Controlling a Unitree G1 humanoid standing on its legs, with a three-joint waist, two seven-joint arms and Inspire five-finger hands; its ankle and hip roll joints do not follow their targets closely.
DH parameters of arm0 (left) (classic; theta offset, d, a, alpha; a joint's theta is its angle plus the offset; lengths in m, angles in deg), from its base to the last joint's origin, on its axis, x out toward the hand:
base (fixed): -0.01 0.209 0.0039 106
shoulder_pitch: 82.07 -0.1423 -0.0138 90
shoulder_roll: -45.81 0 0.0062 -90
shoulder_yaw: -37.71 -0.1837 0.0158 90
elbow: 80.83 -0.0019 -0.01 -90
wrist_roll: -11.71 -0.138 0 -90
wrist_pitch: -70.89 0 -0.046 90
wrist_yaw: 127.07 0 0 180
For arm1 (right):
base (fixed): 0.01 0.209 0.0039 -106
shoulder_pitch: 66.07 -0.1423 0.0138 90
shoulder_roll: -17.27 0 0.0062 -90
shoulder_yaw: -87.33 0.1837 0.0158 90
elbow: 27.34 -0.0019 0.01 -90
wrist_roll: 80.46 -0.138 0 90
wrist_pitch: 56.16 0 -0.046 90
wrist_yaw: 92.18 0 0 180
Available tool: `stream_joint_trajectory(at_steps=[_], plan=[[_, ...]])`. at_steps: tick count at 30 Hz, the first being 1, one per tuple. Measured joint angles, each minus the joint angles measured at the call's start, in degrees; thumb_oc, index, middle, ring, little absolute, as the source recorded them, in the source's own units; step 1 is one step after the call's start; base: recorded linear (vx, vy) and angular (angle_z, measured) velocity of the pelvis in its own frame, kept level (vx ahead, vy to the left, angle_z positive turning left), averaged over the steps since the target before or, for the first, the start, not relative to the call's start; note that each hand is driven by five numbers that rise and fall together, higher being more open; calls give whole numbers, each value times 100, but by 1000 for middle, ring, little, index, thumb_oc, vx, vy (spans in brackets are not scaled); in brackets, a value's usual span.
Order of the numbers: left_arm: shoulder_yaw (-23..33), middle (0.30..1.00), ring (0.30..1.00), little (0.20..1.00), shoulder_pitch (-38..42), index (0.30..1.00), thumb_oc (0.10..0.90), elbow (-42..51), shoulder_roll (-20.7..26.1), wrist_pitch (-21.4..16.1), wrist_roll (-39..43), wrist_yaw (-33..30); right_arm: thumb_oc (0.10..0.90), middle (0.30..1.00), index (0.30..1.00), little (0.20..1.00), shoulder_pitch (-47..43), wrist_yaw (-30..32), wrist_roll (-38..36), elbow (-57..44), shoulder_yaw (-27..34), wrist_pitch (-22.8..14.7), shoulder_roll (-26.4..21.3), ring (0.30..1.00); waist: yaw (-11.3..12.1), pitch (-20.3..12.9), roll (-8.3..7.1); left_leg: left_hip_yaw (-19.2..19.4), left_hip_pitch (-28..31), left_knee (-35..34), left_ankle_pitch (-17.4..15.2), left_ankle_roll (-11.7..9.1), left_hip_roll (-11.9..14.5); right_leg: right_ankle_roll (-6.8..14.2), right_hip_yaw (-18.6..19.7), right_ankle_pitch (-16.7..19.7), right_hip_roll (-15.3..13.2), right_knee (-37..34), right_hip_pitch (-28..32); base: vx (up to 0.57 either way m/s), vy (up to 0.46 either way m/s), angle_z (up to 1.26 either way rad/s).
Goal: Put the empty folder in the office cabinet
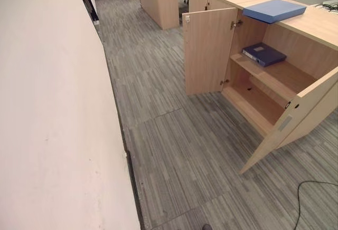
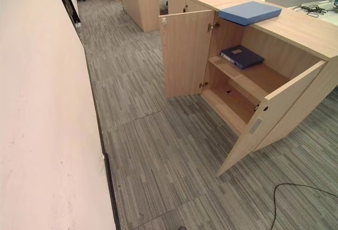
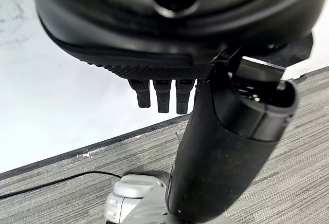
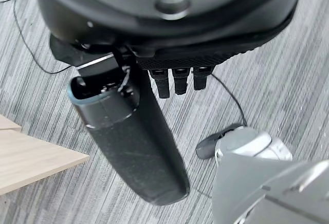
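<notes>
From the head views, the office cabinet (image 1: 274,77) stands with both doors open, a dark blue folder (image 1: 263,54) lying on its upper shelf (image 1: 280,74) and a lighter blue folder (image 2: 249,12) flat on its top surface. In the wrist views, the left hand (image 3: 169,88) and the right hand (image 4: 177,80) each hang over the carpet with fingers relaxed, holding nothing.

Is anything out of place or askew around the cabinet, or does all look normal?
One thing stands out: a light blue folder lies on top of the cabinet, turned askew, one corner past the front edge above the open doors. A dark blue folder lies flat on the upper shelf. Nothing looks spilled or damaged.
</notes>
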Motion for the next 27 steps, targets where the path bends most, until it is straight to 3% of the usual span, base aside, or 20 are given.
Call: stream_joint_trajectory(at_steps=[7,24,27], plan=[[19,900,900,900,95,900,800,38,-1,-5,-151,-12,800,900,900,900,-25,-8,550,-13,-326,8,-100,900,-7,35,66,-165,66,-134,-21,-31,34,46,-47,109,47,-254,139,-3,-8,2],[-314,900,900,900,162,900,800,128,15,-9,-732,-227,800,900,900,900,123,-99,798,-31,-616,-43,117,900,-23,67,12,-123,160,-216,-48,-73,55,43,3,224,79,-373,212,-6,-5,-3],[-313,900,900,900,152,900,800,108,37,-6,-733,-216,800,900,900,900,133,-80,1219,-3,-774,-44,110,900,-25,87,-21,-110,160,-264,-38,-70,56,19,4,204,70,-283,140,1,-4,-5]])
